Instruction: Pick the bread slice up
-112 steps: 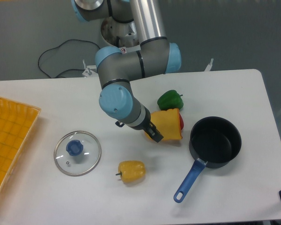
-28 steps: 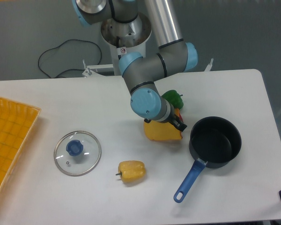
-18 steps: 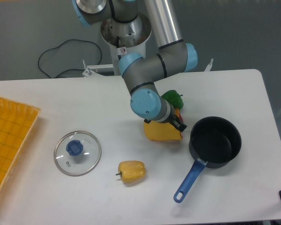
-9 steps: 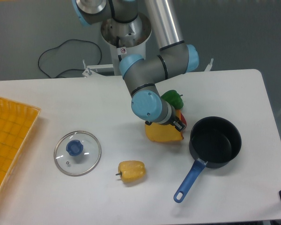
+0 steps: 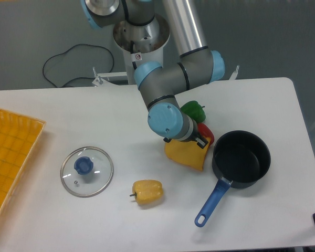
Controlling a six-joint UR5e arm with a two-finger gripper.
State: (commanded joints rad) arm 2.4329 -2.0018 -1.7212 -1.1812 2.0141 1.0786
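A robot arm reaches down from the top of the view over a white table (image 5: 262, 220). Its gripper (image 5: 201, 142) sits at the upper edge of the bread slice (image 5: 187, 154), a flat yellow-orange slab, and appears clenched on that edge, though the fingertips are small and partly hidden by the wrist. The bread slice is tilted, with its lower corner pointing toward the front of the table. It lies just left of a dark pot (image 5: 241, 158) with a blue handle that runs down toward the front edge.

A red pepper (image 5: 206, 132) peeks out just behind the bread slice, beside the gripper. A green pepper (image 5: 193, 109) sits behind that, partly covered by the arm. A yellow pepper (image 5: 147, 192) with a small stem lies on the table in front of the bread slice, apart from it. A round glass lid (image 5: 87, 171) with a blue knob rests flat to the left. A yellow tray (image 5: 10, 157) fills the left edge of the view. A black cable (image 5: 68, 55) loops behind the table.
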